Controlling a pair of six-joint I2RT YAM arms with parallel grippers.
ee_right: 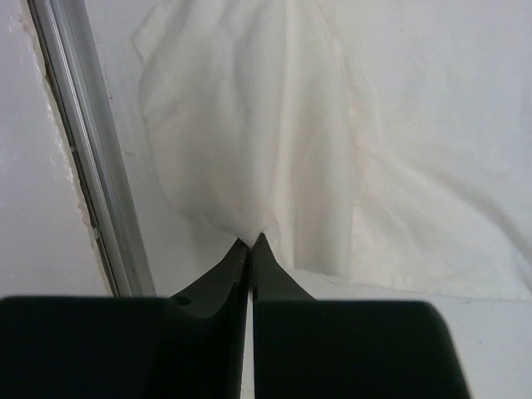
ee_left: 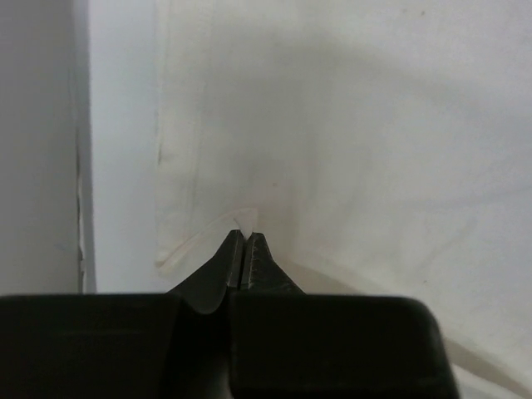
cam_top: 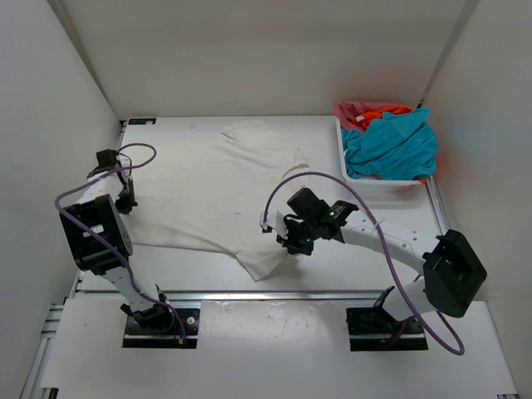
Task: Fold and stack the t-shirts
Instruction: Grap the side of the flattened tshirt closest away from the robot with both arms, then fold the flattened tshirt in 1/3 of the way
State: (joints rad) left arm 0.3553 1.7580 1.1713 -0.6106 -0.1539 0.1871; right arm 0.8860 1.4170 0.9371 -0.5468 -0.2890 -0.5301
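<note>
Showing an early point in the job, with the white t-shirt (cam_top: 208, 187) spread open and mostly flat across the middle of the tabletop (cam_top: 191, 270), rumpled at its far end and at its near corner. Gripping it in two places: left jaws closed together on a small tuck of cloth at the shirt's left edge, seen up close from the left wrist; right jaws closed together on the near right corner, with cloth drawn up in soft folds to the tips in the right wrist view. Appears to be the set-up for a first fold, not yet made. Leaves three more to do: teal-blue t-shirt (cam_top: 392, 148), bright orange t-shirt (cam_top: 389, 110) and pinkish-red t-shirt (cam_top: 356, 110), all heaped unfolded in the white mesh basket (cam_top: 378, 187) at the far right of the tabletop, teal-blue on top. Shows no folded shirt and no stack anywhere. Offers a plain white, matte tabletop with a metal rail (cam_top: 249, 293) along the near edge and bare surface between shirt and rail. Closes in with blank white walls (cam_top: 249, 50) on the left, back and right.
</note>
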